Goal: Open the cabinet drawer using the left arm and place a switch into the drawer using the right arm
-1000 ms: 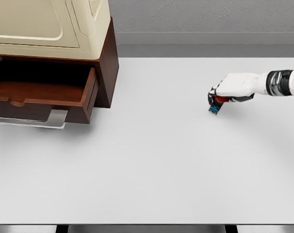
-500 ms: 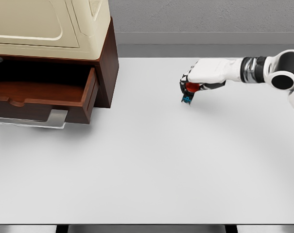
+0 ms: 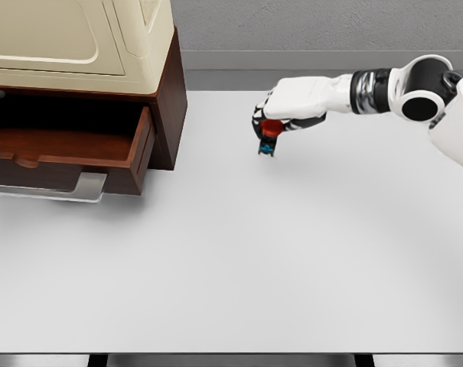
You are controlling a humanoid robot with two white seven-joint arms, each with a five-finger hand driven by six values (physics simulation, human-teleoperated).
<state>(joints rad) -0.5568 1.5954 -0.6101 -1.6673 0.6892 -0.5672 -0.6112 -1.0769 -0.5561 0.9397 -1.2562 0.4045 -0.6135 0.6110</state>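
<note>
Switch half-hidden in right hand.

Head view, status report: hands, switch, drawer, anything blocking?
Right hand shut on small red-and-blue switch, above white table. Left hand almost out of view. Dark wooden cabinet drawer open. Nothing between switch and drawer.

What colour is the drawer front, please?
Dark reddish-brown wood drawer front, seen in the head view.
</note>
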